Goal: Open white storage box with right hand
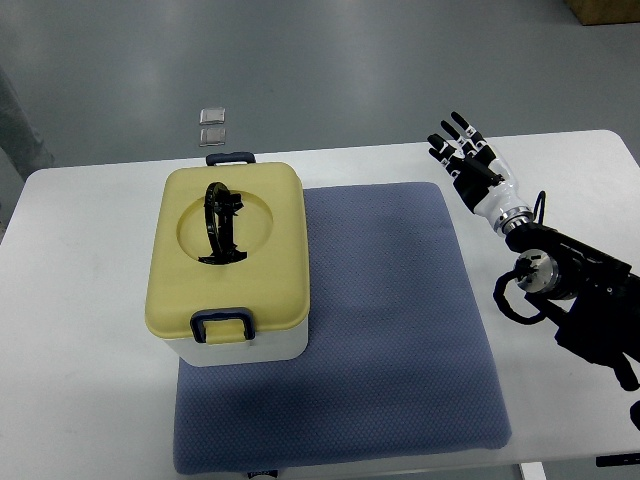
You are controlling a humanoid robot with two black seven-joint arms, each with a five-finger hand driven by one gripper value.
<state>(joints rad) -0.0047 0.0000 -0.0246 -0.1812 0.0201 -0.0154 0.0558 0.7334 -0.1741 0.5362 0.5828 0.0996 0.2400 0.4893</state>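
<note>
Box (228,262) lidded – right hand (472,170) spread, apart; contents hidden, latches seemingly shut

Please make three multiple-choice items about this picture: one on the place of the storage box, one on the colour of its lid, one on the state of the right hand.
1. The storage box stands on:
A. the mat's left part
B. the bare table, right side
C. the floor

2. Its lid is:
A. blue
B. pale yellow
C. red

3. The right hand is:
A. gripping the box's handle
B. open, apart from the box
C. resting on the lid

Key: 1 A, the box sits on the blue mat at its left; 2 B, the top is pale yellow; 3 B, the fingers are spread, far right of the box.
</note>
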